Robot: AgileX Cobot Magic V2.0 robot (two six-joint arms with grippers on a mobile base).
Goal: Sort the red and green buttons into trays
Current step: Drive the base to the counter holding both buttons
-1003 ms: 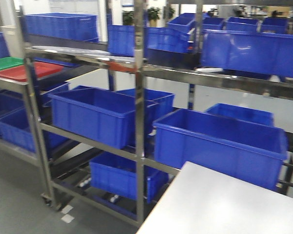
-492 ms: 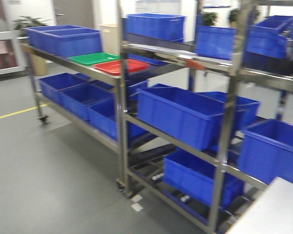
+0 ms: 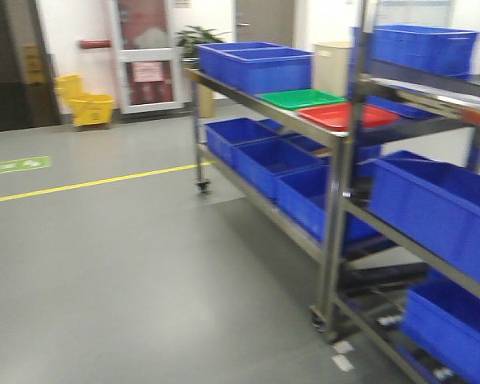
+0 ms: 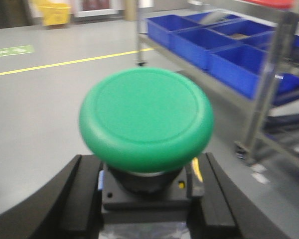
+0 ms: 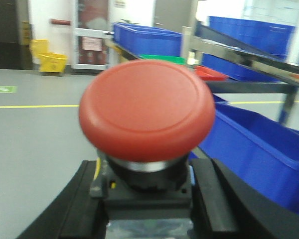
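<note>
My left gripper [image 4: 145,199] is shut on the black base of the green button [image 4: 146,115], whose cap fills the left wrist view. My right gripper [image 5: 147,199] is shut on the black base of the red button [image 5: 146,107], cap toward the camera. The green tray [image 3: 302,98] and the red tray [image 3: 348,116] lie side by side on the top shelf of a steel rack [image 3: 334,240] at the right of the front view. They also show far off in the right wrist view, green tray [image 5: 162,59] and red tray [image 5: 209,73]. Neither gripper shows in the front view.
Deep blue bins [image 3: 256,64] stand on the rack's top shelf behind the trays, and more blue bins [image 3: 272,164] fill the lower shelves. A cream tub [image 3: 332,64] stands behind the trays. Grey floor with a yellow line [image 3: 88,186] lies to the left; a yellow mop bucket [image 3: 86,104] stands by the far door.
The front view has swung left: the rack and both trays have shifted from left to right of frame, and the white table at the bottom right has left the view.
</note>
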